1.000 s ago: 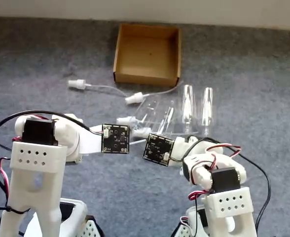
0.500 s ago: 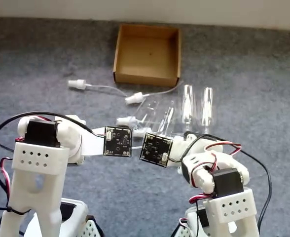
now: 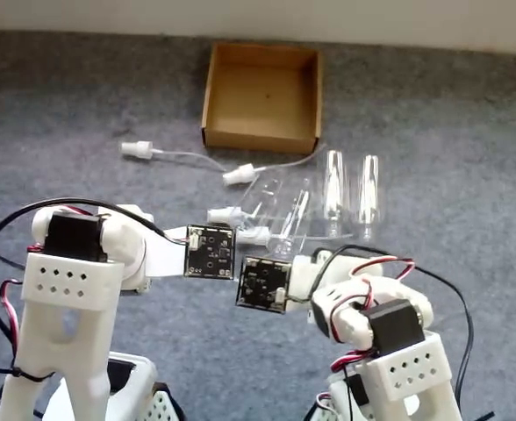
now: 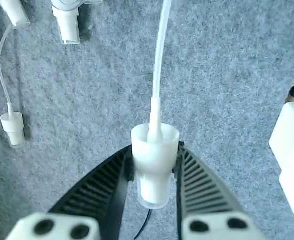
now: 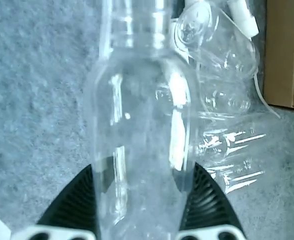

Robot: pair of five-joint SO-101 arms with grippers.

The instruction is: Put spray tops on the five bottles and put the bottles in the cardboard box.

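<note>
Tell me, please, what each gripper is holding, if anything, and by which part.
The left gripper clamps a spray top by the sides of its cap, tube pointing away. The right gripper clamps a clear bottle around its body.

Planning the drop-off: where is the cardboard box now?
High view: the cardboard box lies at the far centre, just beyond two loose spray tops.

Both arms bent low, wrists nearly meeting mid-table. Left gripper (image 4: 154, 159) is pinched tight on a spray top (image 4: 155, 150); right gripper (image 5: 144, 174) is clamped around a clear bottle (image 5: 137, 115).
</note>
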